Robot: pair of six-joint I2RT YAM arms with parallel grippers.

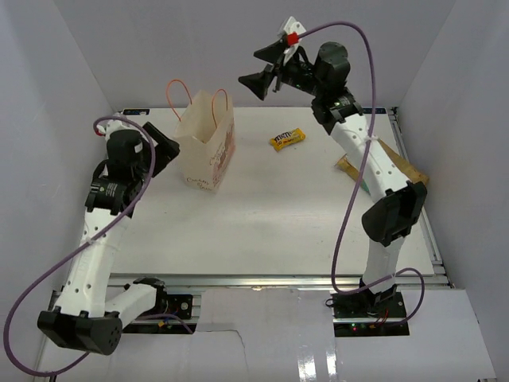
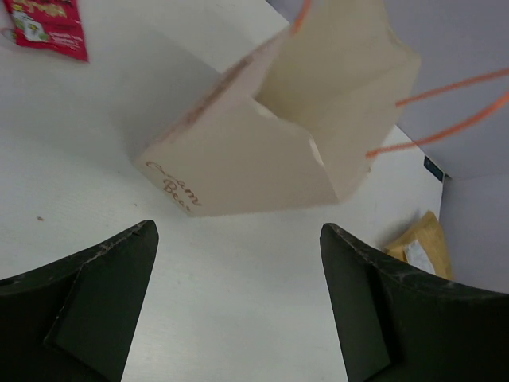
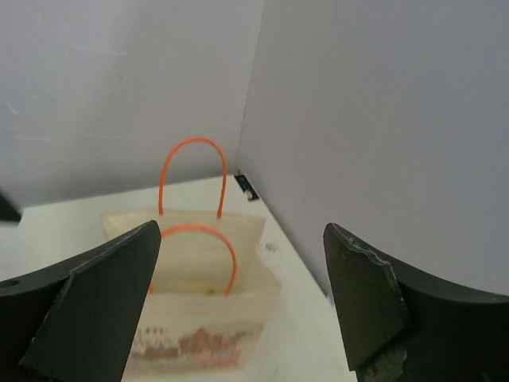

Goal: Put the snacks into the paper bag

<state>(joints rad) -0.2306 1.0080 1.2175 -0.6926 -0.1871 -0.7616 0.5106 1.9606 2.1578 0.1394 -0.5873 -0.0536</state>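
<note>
- On the table (image 1: 262,215), back left: cream, orange-handled paper bag (image 1: 205,147), mouth open, brown cursive (image 2: 171,187) only partly legible.
- To its right, a yellow snack (image 1: 288,139).
- Spread wide, empty: left gripper (image 2: 238,310), right gripper (image 3: 242,310).

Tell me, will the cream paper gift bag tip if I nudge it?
Probably: the cream paper gift bag stands upright, taller than its base is deep, so it may topple or slide. Its thin paper walls would likely buckle.

High overview — both wrist views toward paper bag (image 1: 208,153)
</note>
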